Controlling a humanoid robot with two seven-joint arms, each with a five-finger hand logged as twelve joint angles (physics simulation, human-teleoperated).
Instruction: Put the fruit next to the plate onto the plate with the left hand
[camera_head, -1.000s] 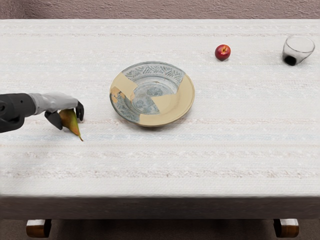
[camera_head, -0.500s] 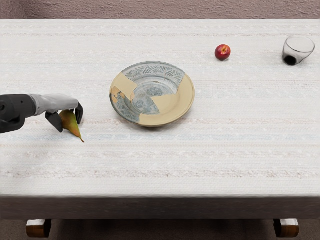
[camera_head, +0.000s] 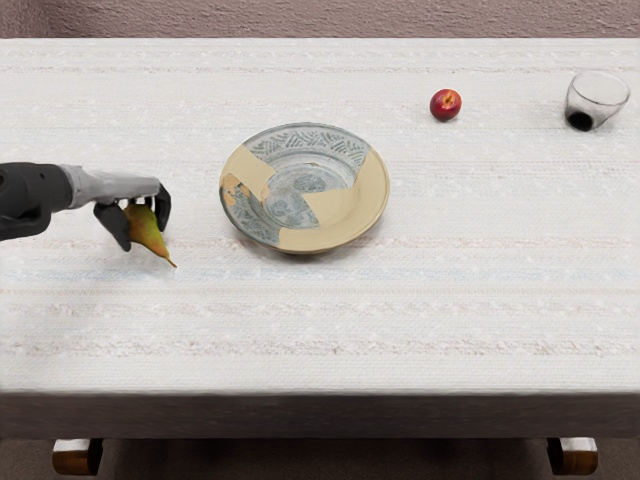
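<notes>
While fingers (camera_head: 162, 206) grip one fruit (camera_head: 148, 233), one plate (camera_head: 372, 196) sits.

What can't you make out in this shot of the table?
Head view:
The fruit: its top is hidden by the left hand grasping it; its kind is unclear.
Left arm: cut off by the left edge.
Right hand: out of frame.
Dark thing in the glass: too small to identify.

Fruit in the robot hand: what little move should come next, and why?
Probably a short carry to the right, toward the plate. The left robot hand has its fingers closed on the pointed yellow-green fruit, and both are left of the plate, not yet over it.
</notes>
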